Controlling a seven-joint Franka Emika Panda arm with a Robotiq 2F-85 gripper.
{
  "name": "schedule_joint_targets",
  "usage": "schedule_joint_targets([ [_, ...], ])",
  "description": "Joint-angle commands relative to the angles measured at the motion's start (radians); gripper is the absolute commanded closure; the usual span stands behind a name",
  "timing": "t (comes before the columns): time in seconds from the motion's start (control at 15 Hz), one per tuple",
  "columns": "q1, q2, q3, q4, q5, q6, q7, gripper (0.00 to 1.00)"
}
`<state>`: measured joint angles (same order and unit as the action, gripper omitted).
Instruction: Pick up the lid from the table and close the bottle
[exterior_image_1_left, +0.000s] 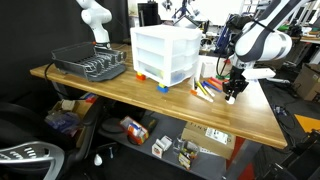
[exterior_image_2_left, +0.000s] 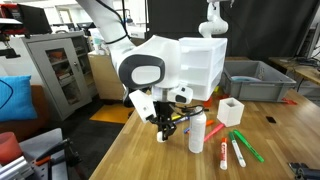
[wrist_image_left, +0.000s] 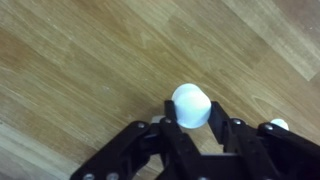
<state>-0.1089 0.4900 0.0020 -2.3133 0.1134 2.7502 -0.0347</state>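
In the wrist view my gripper (wrist_image_left: 190, 118) is shut on the lid (wrist_image_left: 189, 104), a small round white cap held between the two black fingers over the wooden table (wrist_image_left: 80, 60). In an exterior view the gripper (exterior_image_2_left: 164, 130) hangs low over the table with the lid (exterior_image_2_left: 160, 137) at its tips. It is just to the left of the slim white bottle (exterior_image_2_left: 197, 132), which stands upright. In an exterior view the gripper (exterior_image_1_left: 231, 96) is near the table's right end. A small white thing (wrist_image_left: 279, 124) shows past the right finger; I cannot tell what it is.
Coloured markers (exterior_image_2_left: 238, 146) lie beside the bottle, with a small white cup (exterior_image_2_left: 231, 110) behind them. A white drawer unit (exterior_image_1_left: 165, 52) stands mid-table and a black dish rack (exterior_image_1_left: 90, 64) at the far end. A grey bin (exterior_image_2_left: 255, 80) sits at the back.
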Motion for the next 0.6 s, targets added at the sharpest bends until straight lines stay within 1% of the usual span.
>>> schedule_joint_targets([
  [0.0,0.0,-0.015,0.004,-0.005,-0.002,-0.007,-0.007,0.71],
  [0.33,0.015,-0.044,-0.004,-0.012,-0.014,-0.016,-0.001,0.73],
  [0.4,0.018,-0.05,-0.006,-0.014,-0.016,-0.02,0.001,0.69],
  [0.47,0.022,-0.06,-0.009,-0.016,-0.021,-0.028,0.004,0.62],
  [0.53,0.024,-0.07,-0.011,-0.018,-0.024,-0.037,0.004,0.57],
])
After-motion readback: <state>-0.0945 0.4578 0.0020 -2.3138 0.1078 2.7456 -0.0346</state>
